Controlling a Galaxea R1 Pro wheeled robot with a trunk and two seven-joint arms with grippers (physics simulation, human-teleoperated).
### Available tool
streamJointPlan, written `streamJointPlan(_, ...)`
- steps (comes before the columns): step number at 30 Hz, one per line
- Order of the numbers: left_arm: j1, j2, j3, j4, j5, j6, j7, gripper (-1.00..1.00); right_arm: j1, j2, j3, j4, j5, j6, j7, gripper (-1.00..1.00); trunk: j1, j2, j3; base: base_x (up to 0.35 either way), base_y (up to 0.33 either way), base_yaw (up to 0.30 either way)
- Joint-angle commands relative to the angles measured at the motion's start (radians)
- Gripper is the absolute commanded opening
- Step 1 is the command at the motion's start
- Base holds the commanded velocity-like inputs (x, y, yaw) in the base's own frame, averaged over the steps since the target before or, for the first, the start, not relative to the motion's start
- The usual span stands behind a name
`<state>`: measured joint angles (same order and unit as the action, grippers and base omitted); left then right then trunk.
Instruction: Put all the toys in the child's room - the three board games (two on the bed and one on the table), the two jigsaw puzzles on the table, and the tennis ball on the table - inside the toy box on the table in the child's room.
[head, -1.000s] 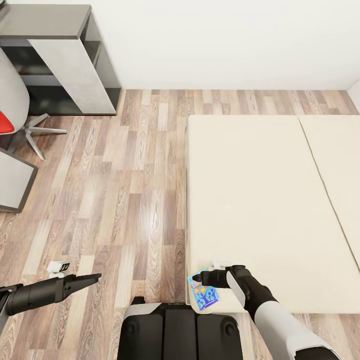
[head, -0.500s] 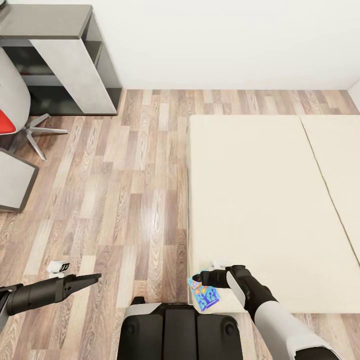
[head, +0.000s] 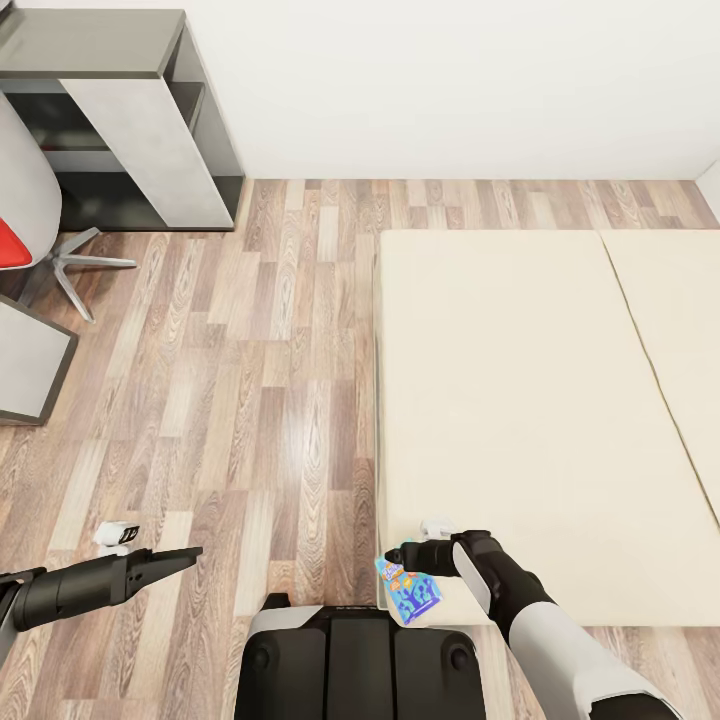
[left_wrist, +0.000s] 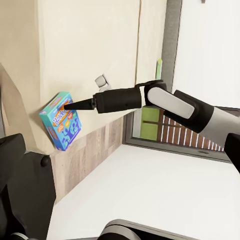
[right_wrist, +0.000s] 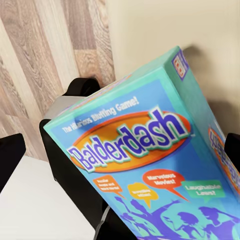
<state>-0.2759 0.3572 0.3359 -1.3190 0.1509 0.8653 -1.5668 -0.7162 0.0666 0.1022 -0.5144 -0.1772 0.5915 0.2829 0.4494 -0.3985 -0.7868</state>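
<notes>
At the bed's (head: 520, 400) near corner the right hand (head: 397, 556) is open around the blue game (head: 408, 590), which rests on the mattress; the left hand (head: 190, 552), open, hangs empty over the floor (head: 250, 400)

The blue board game (right_wrist: 150, 165) carries the only readable print. Its lid shows "Balderdash" in big blue letters on an orange oval. At 11 o'clock from the oval runs the line "The Hilarious Bluffing Game!". At 6 o'clock from it, four speech bubbles read "Marvelous Movies!", "Laughable Laws!", and two more too small to read.
</notes>
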Motion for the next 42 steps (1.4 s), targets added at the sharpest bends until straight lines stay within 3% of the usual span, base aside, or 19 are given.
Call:
streamJointPlan(1, 0.000, 0.000, 0.000, 0.000, -0.001, 0.011, -0.004, 1.00, 0.000, -0.001, 0.004, -0.001, -0.010, 0.005, -0.004, 1.00, 0.001, -0.001, -0.001, 0.000, 0.000, 0.000)
streamJointPlan(42, 0.000, 0.001, 0.000, 0.000, -0.001, 0.011, -0.004, 1.00, 0.000, -0.016, 0.005, -0.001, -0.013, 0.011, 0.000, 1.00, 0.001, -0.001, -0.001, 0.000, 0.000, 0.000)
